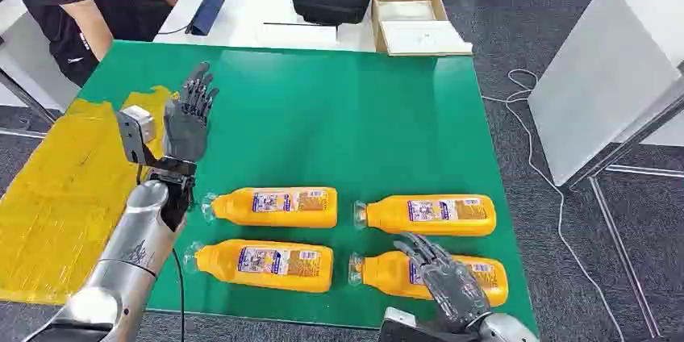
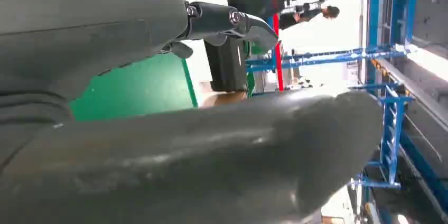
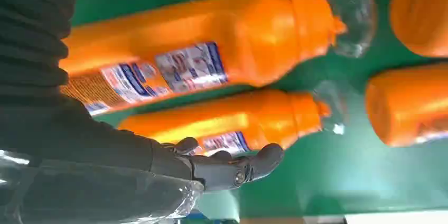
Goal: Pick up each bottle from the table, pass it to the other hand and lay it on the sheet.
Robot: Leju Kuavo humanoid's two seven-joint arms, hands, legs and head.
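**Four orange bottles on the green mat, both hands empty**

Our right hand (image 1: 448, 284) hovers fingers spread over the lower-right bottle (image 1: 476, 273); its wrist view shows the clear caps (image 3: 348, 15). Our left hand (image 1: 188, 116) is raised, fingers apart, beside the yellow sheet (image 1: 56, 197). An open cardboard box (image 1: 407, 3) holds white sheets, upper centre.

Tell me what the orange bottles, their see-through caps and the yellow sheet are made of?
The orange bottles look like glossy plastic: smooth, evenly coloured, with soft shine along their sides and printed paper-like labels. Their caps seem to be clear plastic, since the green tabletop shows through. The yellow sheet looks like thin film or cloth; it lies wrinkled and uneven, so I cannot tell which.
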